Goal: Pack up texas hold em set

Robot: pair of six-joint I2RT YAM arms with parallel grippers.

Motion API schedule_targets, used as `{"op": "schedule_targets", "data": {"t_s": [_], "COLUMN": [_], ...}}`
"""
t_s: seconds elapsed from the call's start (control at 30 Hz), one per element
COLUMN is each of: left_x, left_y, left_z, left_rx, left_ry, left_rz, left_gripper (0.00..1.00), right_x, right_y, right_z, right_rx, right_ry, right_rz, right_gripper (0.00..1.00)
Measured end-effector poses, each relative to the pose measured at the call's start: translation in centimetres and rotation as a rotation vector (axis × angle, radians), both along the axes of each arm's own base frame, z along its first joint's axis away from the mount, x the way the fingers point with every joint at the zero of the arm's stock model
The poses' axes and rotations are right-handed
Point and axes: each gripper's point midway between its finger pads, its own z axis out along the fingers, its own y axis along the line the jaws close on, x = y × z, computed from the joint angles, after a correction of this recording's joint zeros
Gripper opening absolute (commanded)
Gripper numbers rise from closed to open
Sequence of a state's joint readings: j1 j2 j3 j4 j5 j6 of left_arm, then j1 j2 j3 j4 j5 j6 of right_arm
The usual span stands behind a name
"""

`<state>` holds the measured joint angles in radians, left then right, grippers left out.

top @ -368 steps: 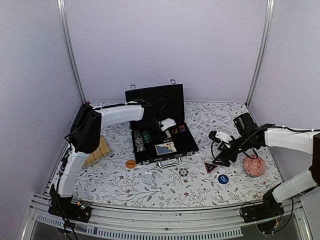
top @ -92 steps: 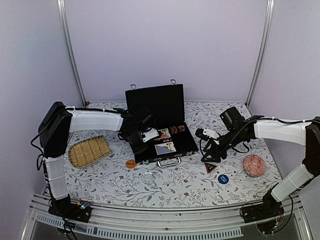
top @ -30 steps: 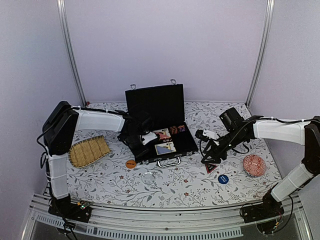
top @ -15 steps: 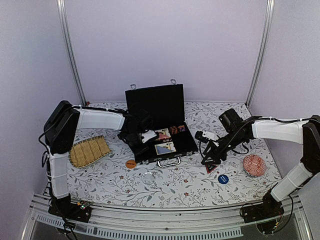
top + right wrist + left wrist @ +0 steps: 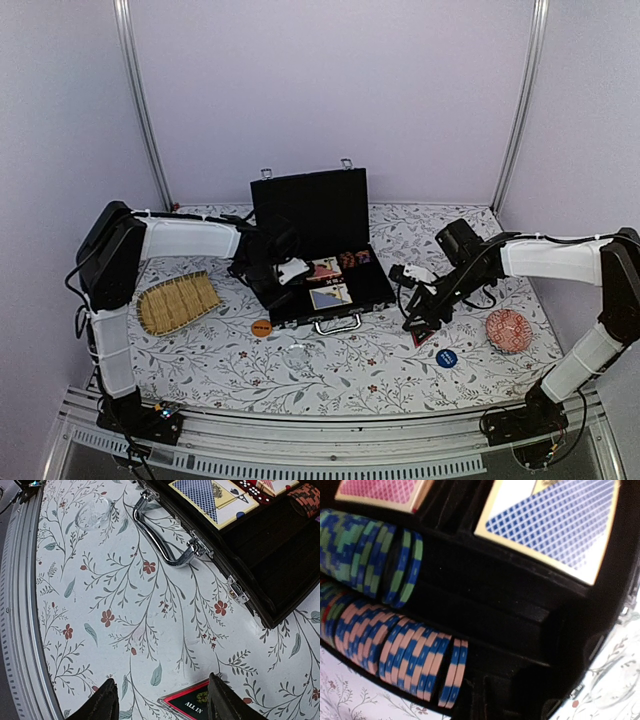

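Note:
The black case (image 5: 345,290) lies open at mid-table with its lid upright. My left gripper (image 5: 283,278) reaches into its left part; its jaws do not show clearly. The left wrist view shows blue-green chips (image 5: 367,555), pink-blue chips (image 5: 395,645), a red deck (image 5: 382,490) and a blue deck (image 5: 555,520). My right gripper (image 5: 418,318) (image 5: 162,705) is open and empty, low over a triangular "ALL IN" marker (image 5: 197,705) on the table, also seen from above (image 5: 421,336). Red dice (image 5: 250,486) lie in the case.
An orange disc (image 5: 261,327), a clear disc (image 5: 296,352) and a blue disc (image 5: 446,357) lie on the floral cloth. A straw tray (image 5: 178,300) is at the left, a red patterned bowl (image 5: 507,330) at the right. The case's silver handle (image 5: 167,545) faces the front.
My right gripper has edged a little towards the triangular marker. My left gripper has shifted slightly within the case's chip rows.

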<state>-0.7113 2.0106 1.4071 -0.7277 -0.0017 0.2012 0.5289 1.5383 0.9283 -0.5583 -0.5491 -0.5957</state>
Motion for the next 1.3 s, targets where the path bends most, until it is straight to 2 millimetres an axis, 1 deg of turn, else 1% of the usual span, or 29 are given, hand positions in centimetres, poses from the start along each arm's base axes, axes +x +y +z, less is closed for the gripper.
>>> {"op": "schedule_targets", "data": {"t_s": [0.1, 0.17, 0.23, 0.27, 0.47, 0.6, 0.67, 0.77, 0.93, 1.07, 1.2, 1.3], "left_x": [-0.3, -0.1, -0.1, -0.1, -0.9, -1.6, -1.8, -1.9, -2.1, -2.0, -1.6, -1.7], "left_y": [-0.2, -0.3, -0.4, -0.4, 0.1, 0.3, 0.2, 0.0, -0.3, -0.6, -0.9, -1.2], "left_z": [1.8, 3.0, 3.5, 3.6, 2.8, 2.2, 2.3, 2.5, 2.7, 2.6, 1.6, 0.5], "left_rx": [-0.036, -0.059, -0.069, -0.071, -0.061, -0.067, -0.074, -0.091, -0.116, -0.129, -0.119, -0.103], "left_ry": [-0.017, -0.037, -0.047, -0.048, -0.025, 0.000, 0.003, 0.003, 0.007, 0.007, 0.017, 0.037], "left_rz": [-0.002, -0.001, 0.001, 0.002, 0.005, 0.000, 0.000, -0.003, -0.007, -0.010, -0.010, -0.014], "left_gripper": [0.00, 0.00, 0.00, 0.00, 0.00, 0.00, 0.00, 0.00, 0.00, 0.00, 0.00, 0.00], "right_x": [0.7, 1.8, 3.1, 4.0, 6.9, 8.4, 8.6, 8.2, 8.0, 8.0, 7.8, 7.8], "right_y": [0.0, 0.3, 0.8, 1.1, 2.6, 4.5, 5.3, 6.0, 7.1, 7.1, 7.0, 7.1], "right_z": [-0.7, -1.0, -1.1, -1.1, -1.0, -0.5, -0.5, -0.9, -2.3, -3.5, -4.9, -5.0], "right_rx": [-0.028, -0.049, -0.060, -0.070, -0.099, -0.107, -0.119, -0.150, -0.197, -0.225, -0.248, -0.251], "right_ry": [0.003, 0.002, -0.010, -0.022, -0.091, -0.158, -0.188, -0.226, -0.265, -0.266, -0.253, -0.263], "right_rz": [-0.011, -0.019, -0.024, -0.025, 0.007, 0.058, 0.086, 0.129, 0.191, 0.217, 0.244, 0.259], "right_gripper": [0.61, 0.61, 0.61, 0.61, 0.61, 0.61, 0.61, 0.61, 0.63, 0.63, 0.62, 0.60]}}
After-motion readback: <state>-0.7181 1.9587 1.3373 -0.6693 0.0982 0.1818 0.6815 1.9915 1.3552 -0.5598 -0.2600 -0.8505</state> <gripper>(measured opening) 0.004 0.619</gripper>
